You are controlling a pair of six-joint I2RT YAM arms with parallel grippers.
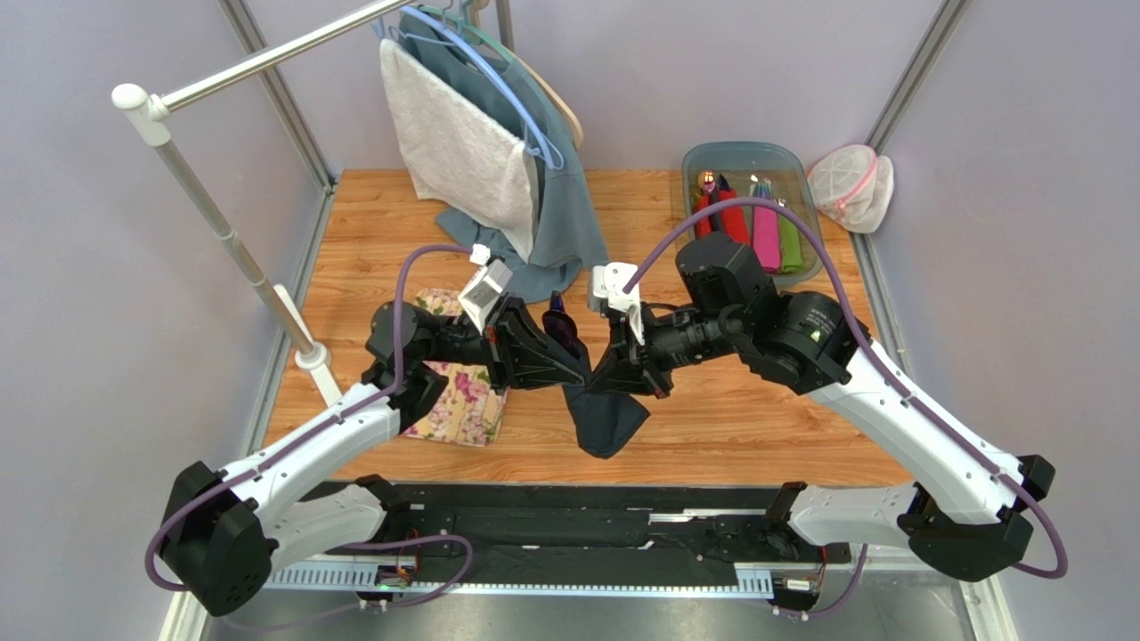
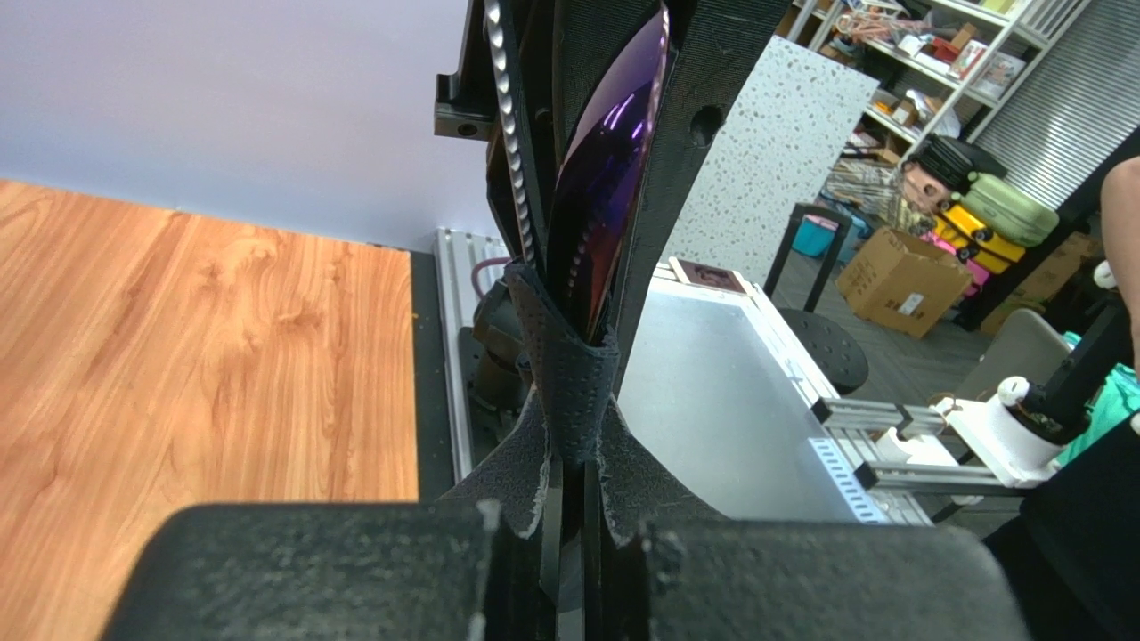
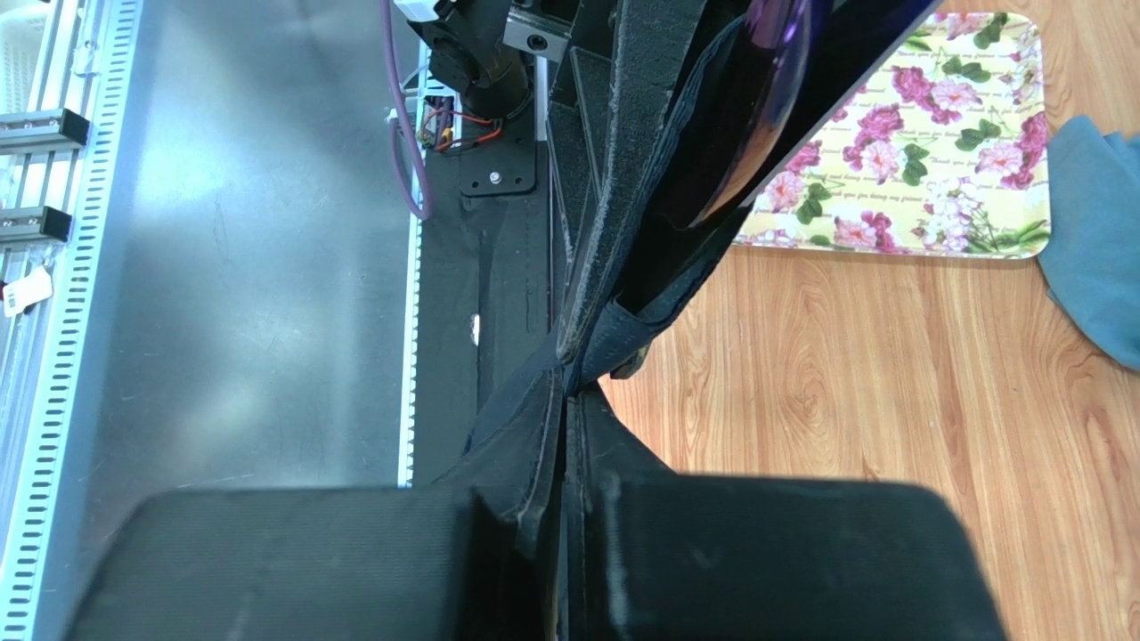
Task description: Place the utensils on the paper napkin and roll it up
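Note:
Both grippers meet in mid-air above the table's middle and pinch the dark navy paper napkin (image 1: pixel 609 421), whose loose end hangs down toward the wood. My left gripper (image 1: pixel 569 358) is shut on a fold of the napkin (image 2: pixel 569 381). The purple-tinted spoon (image 2: pixel 609 160) sticks up out of that fold. My right gripper (image 1: pixel 605 367) is shut on the napkin (image 3: pixel 589 354) from the other side, with the spoon bowl (image 3: pixel 763 80) just beyond it. The spoon bowl also shows in the top view (image 1: pixel 558 325). The fork is hidden, and the dark thin piece shows beside the spoon in the left wrist view.
The floral mat (image 1: pixel 462 401) lies on the table under the left arm and shows in the right wrist view (image 3: pixel 923 147). A teal cloth (image 3: pixel 1097 254) lies beside it. A bin with red, pink and green rolls (image 1: pixel 749 200) stands at the back right. A rack with hung towels (image 1: pixel 468 134) stands at the back.

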